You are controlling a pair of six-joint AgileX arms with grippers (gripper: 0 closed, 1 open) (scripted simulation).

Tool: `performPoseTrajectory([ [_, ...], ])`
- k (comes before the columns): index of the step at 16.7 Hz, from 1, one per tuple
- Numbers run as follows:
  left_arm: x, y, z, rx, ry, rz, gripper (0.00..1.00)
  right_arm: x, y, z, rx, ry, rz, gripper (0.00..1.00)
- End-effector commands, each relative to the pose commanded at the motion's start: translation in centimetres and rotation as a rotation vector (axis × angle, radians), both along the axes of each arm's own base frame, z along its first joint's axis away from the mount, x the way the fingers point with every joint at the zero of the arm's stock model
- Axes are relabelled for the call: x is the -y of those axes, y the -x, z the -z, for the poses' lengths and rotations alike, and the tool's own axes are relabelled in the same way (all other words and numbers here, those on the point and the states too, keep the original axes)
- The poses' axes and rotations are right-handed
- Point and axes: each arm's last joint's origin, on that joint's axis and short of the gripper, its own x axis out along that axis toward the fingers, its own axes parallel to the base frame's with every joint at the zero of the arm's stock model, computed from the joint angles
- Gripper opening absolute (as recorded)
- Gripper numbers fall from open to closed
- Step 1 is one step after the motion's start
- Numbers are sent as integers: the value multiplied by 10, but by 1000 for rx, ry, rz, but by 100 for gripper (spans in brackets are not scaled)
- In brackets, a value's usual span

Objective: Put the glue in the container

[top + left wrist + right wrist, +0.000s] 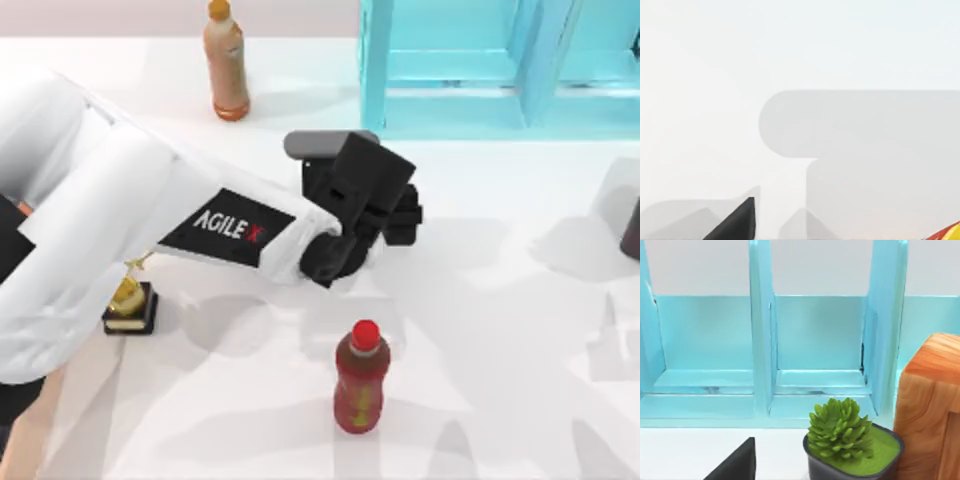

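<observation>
Left gripper (pixel 385 215): held over the table (pixel 500 330) centre; finger state cannot be told.
Glue (pixel 949 234): a yellow-and-red sliver is glimpsed at the left wrist view's edge.
Red-capped bottle (pixel 361 378): stood upright near the gripper.
Cyan shelf (pixel 480 60): placed at the far right.

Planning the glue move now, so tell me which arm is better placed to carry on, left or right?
Left, probably. The left gripper is out over mid-table, and a yellow tip, maybe the glue, shows beside it. The right wrist view faces the cyan shelf.

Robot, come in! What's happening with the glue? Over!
Left gripper above table. Glue just a yellow sliver by it. Right arm parked facing shelf. Red-capped bottle nearby.
</observation>
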Motion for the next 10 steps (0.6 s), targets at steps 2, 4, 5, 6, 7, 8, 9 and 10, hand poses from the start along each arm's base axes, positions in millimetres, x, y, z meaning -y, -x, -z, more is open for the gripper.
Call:
performPoseTrajectory([
  [2, 0, 0, 0, 0, 0, 0, 100, 0, 0, 0, 0, 0, 0, 100],
  [4, 0, 0, 0, 0, 0, 0, 85, 0, 0, 0, 0, 0, 0, 100],
  [5, 0, 0, 0, 0, 0, 0, 77, 0, 0, 0, 0, 0, 0, 100],
  [6, 0, 0, 0, 0, 0, 0, 70, 0, 0, 0, 0, 0, 0, 100],
  [7, 0, 0, 0, 0, 0, 0, 62, 0, 0, 0, 0, 0, 0, 100],
  [8, 0, 0, 0, 0, 0, 0, 55, 0, 0, 0, 0, 0, 0, 100],
  [9, 0, 0, 0, 0, 0, 0, 47, 0, 0, 0, 0, 0, 0, 100],
  [10, 0, 0, 0, 0, 0, 0, 40, 0, 0, 0, 0, 0, 0, 100],
])
